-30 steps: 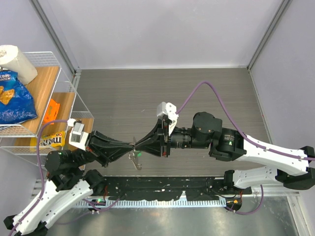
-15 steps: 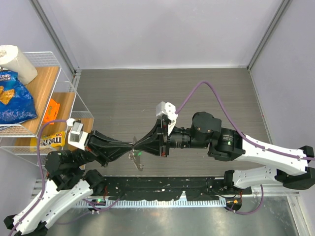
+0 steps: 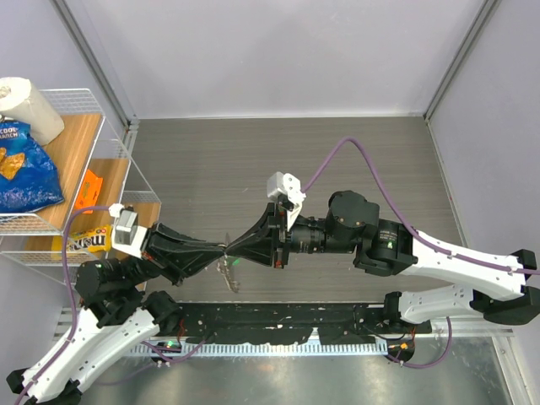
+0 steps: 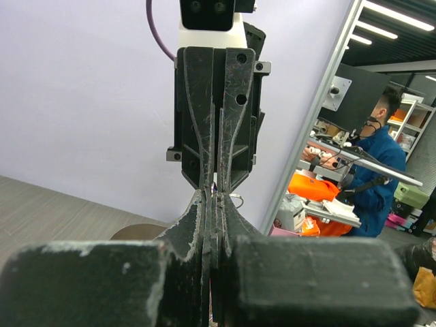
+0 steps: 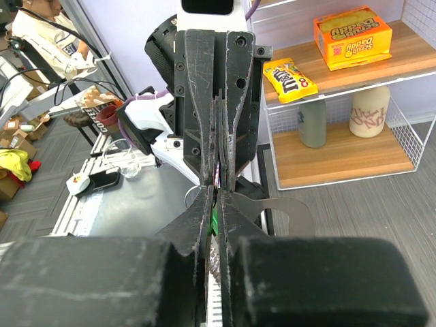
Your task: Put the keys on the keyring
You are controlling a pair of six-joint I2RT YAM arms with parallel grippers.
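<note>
L jaws & R jaws meet tip-to-tip above counter (image 3: 253, 160), both clenched: L on keyring (image 3: 229, 275), green key & strap hanging below.

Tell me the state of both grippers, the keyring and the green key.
Left gripper: shut, tip to tip with the other arm's.
Right gripper: shut, green showing below its fingertips.
Keyring: pinched at the meeting fingertips.
Green key: mostly hidden, only a green speck shows.

Dark grey wood-grain table (image 3: 278, 152) — white wire rack (image 3: 76, 139) at its left edge
</note>
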